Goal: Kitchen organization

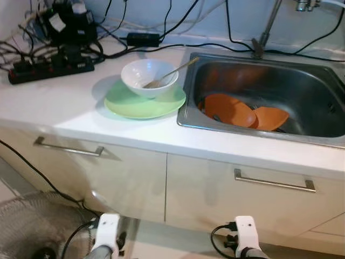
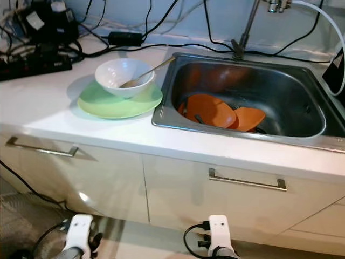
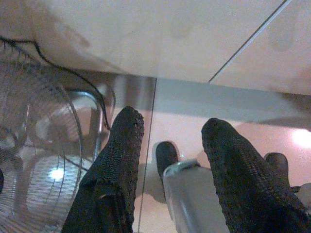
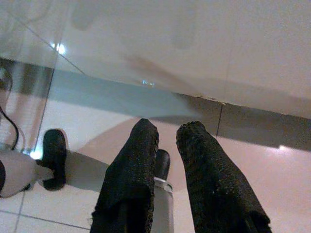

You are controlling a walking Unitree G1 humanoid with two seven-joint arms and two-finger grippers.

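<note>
Dishes are still waiting unsorted: a white bowl (image 1: 149, 77) with a spoon (image 1: 171, 73) is sitting on a green plate (image 1: 144, 102) on the worktop (image 1: 64, 108) beside the sink (image 1: 269, 97), orange plates (image 1: 242, 111) are lying inside it, while the left tool (image 3: 170, 160) and the right tool (image 4: 167, 160) are hanging parted and empty in front of the cabinets.

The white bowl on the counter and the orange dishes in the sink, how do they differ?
The white bowl stands upright on a green plate on the countertop; the orange dishes lie tilted and overlapping down in the sink. The white bowl holds a spoon; the orange dishes hold none that can be made out. Both are round, plain-coloured tableware.
</note>
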